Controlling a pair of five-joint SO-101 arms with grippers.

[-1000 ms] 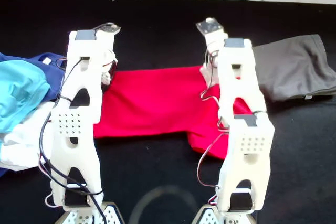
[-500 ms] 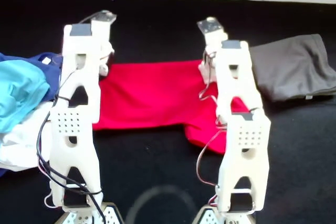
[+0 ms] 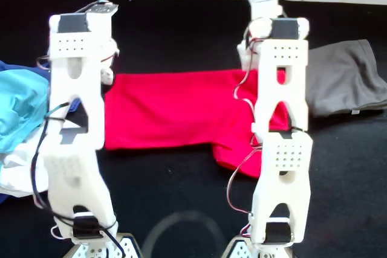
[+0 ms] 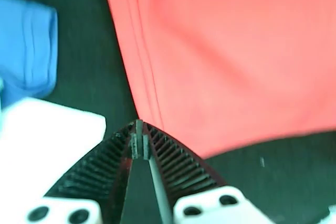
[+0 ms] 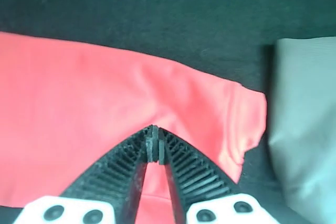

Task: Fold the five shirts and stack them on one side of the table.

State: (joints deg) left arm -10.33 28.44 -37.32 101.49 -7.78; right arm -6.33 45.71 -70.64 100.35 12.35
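Note:
A red shirt lies spread across the middle of the black table, also seen in the left wrist view and the right wrist view. My left gripper is shut, its tips hovering over the shirt's stitched hem edge; from above it sits at the shirt's far left corner. My right gripper is shut above the red cloth near the sleeve, at the shirt's far right corner. Both arms stand tall.
A folded grey shirt lies at the right, close to the red sleeve. A heap of teal, blue and white shirts sits at the left edge. Bare table stretches along the front.
Both arms have risen. The red shirt's far edge has moved farther away, and its left edge has slid left.

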